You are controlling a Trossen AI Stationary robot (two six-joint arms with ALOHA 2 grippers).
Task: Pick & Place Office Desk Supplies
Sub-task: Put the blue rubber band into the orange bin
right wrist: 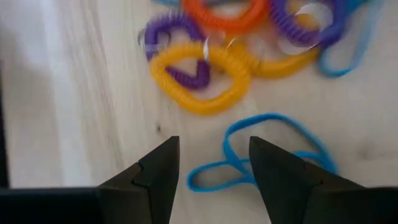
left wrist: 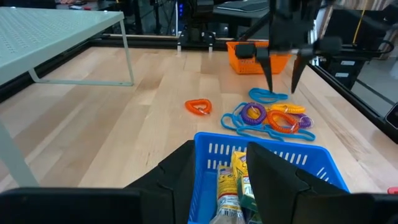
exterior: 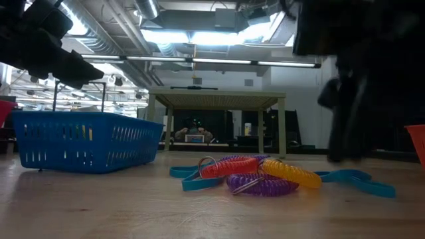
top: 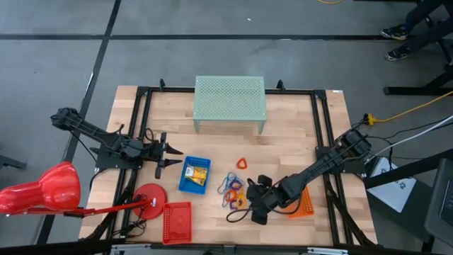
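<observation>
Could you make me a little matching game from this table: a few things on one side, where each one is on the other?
Things:
1. blue rectangular mesh tray
2. small orange triangular loop
3. thin blue wire-like loop
4. pale green perforated metal shelf

Places:
A. just ahead of the right tool, whose fingers are open
B. at the table's far edge
C. alone on bare wood, apart from the pile of coiled loops
D. right in front of the left tool, holding yellow items

Pairs: 1-D, 2-C, 3-A, 4-B
</observation>
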